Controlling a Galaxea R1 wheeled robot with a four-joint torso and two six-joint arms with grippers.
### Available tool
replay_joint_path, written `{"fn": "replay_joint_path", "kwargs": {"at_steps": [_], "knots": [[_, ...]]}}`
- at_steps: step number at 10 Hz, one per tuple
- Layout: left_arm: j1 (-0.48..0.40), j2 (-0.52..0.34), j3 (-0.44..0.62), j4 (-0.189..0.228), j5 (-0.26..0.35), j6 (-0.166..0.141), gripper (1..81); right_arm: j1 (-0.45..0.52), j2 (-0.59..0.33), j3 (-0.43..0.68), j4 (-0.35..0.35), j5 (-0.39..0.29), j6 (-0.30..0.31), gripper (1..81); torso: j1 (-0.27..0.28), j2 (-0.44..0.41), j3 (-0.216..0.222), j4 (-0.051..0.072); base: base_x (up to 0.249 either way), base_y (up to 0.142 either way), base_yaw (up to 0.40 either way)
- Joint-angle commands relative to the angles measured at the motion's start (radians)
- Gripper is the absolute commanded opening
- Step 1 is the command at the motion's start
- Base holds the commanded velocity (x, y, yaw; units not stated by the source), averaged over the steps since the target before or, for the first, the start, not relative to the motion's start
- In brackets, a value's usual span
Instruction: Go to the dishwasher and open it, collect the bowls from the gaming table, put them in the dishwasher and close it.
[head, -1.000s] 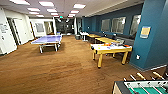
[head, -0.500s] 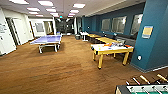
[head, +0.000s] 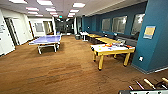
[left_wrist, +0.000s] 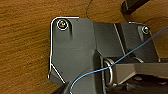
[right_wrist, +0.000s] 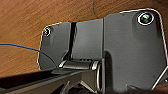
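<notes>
- Hands: both wrist views show the robot's own dark plate over wood-look floor; can't tell if either hand is spread or pressed together. Nothing seen held.
- Floor (head: 62, 72): brown wood-look, wide and bare ahead in the head view, plenty of room to drive.
- Foosball table (head: 150, 86): rods and handles poke in at the lower right corner, just beside the robot. That's the nearest edge to mind when turning right.
- Gaming table (head: 112, 50): white tabletop, yellow edge band and legs, stands right of centre, near the teal wall (head: 155, 50). Near corner and long left side face open floor; far side sits close to the wall, tight there.
- Bowls (head: 109, 45): small orange and other bright spots on the tabletop, too blurred to count or sort.
- Ping-pong table (head: 46, 40): blue, left of centre, well apart from the gaming table; broad lane between them.
- More yellow-topped tables (head: 106, 40) line the right wall further back.
- Progress, as a judgement: bowls on the tabletop, so collecting isn't done; loading and closing left. No dishwasher in sight, so can't tell if it's open. Looks like the approach leg toward the bowls.
</notes>
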Motion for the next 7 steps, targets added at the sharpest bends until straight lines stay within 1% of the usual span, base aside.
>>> {"fn": "replay_joint_path", "kwargs": {"at_steps": [1,7], "knots": [[-0.043,-0.008,-0.003,0.002,0.043,0.002,81.1,0.047,0.006,0.008,-0.002,-0.041,-0.003,81.1,0.000,0.000,0.000,0.000,0.136,0.000,0.000],[-0.041,-0.008,-0.003,0.002,0.043,0.002,81.1,0.047,0.006,0.009,-0.002,-0.041,-0.003,81.1,0.000,0.000,0.000,0.000,0.132,0.000,0.000]]}}
